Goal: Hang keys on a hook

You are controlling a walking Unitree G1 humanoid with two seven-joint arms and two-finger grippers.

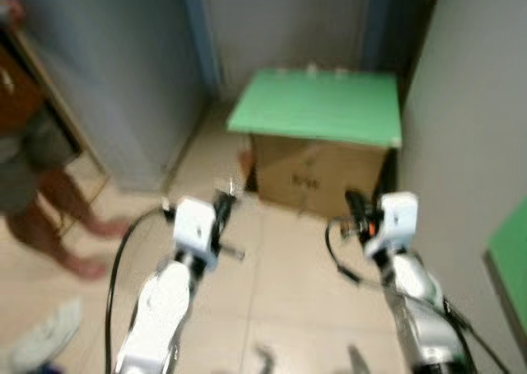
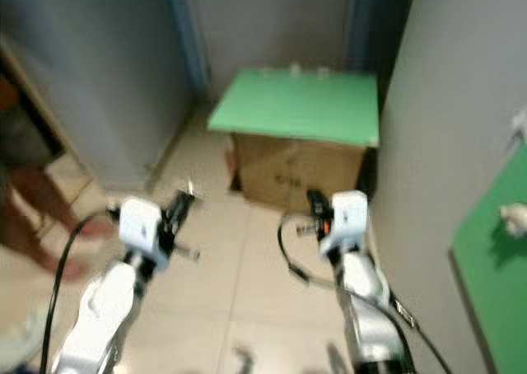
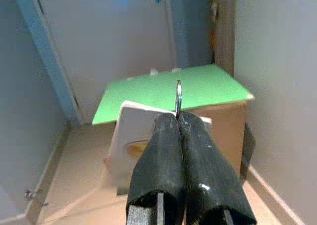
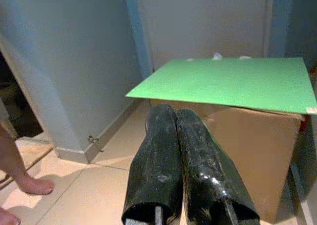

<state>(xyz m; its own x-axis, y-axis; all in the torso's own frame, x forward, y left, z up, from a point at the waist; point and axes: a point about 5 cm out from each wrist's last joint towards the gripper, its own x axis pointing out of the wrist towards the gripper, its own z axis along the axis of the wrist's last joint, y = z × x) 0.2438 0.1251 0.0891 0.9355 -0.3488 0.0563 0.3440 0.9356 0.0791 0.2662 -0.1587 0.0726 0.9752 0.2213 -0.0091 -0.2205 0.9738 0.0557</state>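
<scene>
Left hand (image 3: 177,117) pinches the key ring (image 3: 178,99) tight; right hand (image 4: 176,117) is clamped together, holding nothing, facing the green-topped box (image 1: 321,176).

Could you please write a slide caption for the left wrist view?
Left end effector shut on a key ring, facing a green board on a cardboard box.

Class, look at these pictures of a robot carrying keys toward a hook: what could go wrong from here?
1. The left gripper pinches only the thin key ring at its tips; it might slip out.
2. A person's bare feet stand close on the robot's left; walking could bump them.
3. The cardboard box blocks the narrow way ahead.
</scene>
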